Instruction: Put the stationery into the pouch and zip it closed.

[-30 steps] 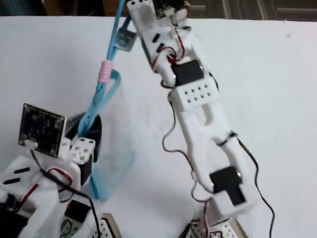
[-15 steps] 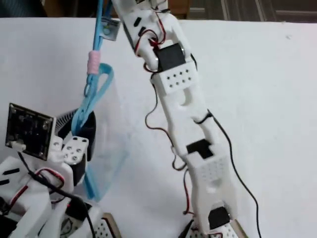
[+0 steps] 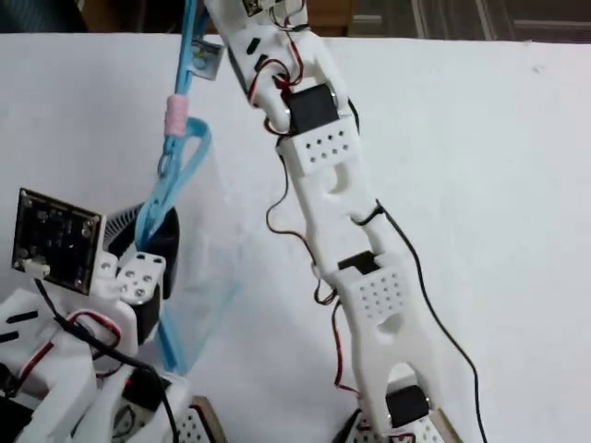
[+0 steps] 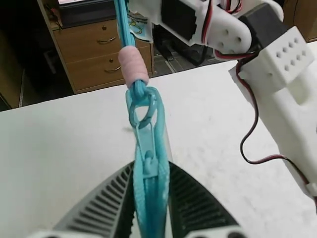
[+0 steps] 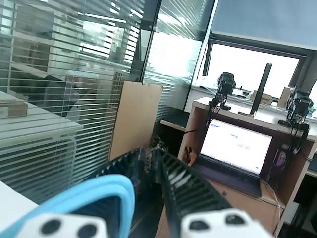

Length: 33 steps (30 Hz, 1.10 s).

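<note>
blue zip tape of the clear pouch [image 3: 208, 240] sits clamped between the ribbed fingers [image 4: 111, 208] of my left gripper [image 4: 150, 172], jaws narrow around it, the see-through panel spreading out beside the grip over the white table [image 3: 480, 138]. just past my left fingertips the zip slider [image 4: 147, 161] rides the tape. its pull ring [image 4: 142, 111] rises to a pink bead [image 4: 133, 64], and from the bead a blue cord [image 3: 189, 55] runs taut away from this hand to my right gripper [image 5: 154, 152]. that hand is well apart from the left, up over the table's far edge. its jaws are drawn together at the tips, with the cord curving across the base of one finger. how far the zip is closed, i cannot tell.
</note>
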Each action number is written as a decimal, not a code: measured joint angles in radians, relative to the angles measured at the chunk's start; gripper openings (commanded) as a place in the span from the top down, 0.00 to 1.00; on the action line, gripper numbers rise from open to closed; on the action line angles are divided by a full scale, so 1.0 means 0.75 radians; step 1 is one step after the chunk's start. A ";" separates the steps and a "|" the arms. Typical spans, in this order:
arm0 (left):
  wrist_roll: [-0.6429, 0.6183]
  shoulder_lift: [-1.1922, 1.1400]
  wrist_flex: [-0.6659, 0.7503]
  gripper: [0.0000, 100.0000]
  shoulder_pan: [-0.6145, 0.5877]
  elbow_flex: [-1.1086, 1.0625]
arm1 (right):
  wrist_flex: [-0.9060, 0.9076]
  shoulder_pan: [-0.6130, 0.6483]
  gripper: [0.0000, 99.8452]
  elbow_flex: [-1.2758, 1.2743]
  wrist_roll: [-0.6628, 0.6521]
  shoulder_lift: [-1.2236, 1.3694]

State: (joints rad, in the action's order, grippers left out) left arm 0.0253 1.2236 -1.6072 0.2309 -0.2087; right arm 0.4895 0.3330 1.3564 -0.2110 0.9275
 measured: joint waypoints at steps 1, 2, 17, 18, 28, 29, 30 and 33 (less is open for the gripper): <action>0.000 0.000 -0.002 0.98 0.000 0.000 | 0.000 0.000 0.98 0.000 0.000 0.006; 0.000 0.000 -0.002 0.98 0.000 0.000 | 0.000 0.000 0.98 0.002 0.000 0.014; -0.004 0.035 -0.219 0.96 0.016 0.158 | 0.000 -0.712 0.98 -0.027 -0.096 0.176; -0.002 0.059 -0.219 0.96 0.010 0.160 | 0.000 -0.702 0.98 -0.027 -0.096 0.178; -0.002 0.063 -0.198 0.93 0.012 0.162 | 0.205 -0.644 0.98 -0.027 -0.096 0.155; -0.002 0.059 -0.186 0.93 0.014 0.153 | 0.239 -0.634 0.98 -0.027 -0.096 0.143; -0.002 0.059 -0.174 0.93 0.014 0.139 | 0.280 -0.630 0.98 -0.027 -0.096 0.133; -0.002 0.063 -0.139 0.93 0.010 0.070 | 0.448 -0.634 0.98 -0.027 -0.096 0.086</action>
State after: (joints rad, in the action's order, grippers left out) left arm 0.0238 1.2712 -1.7116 0.2386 -0.1565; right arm 0.8255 -0.1427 1.3364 -0.2831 0.9920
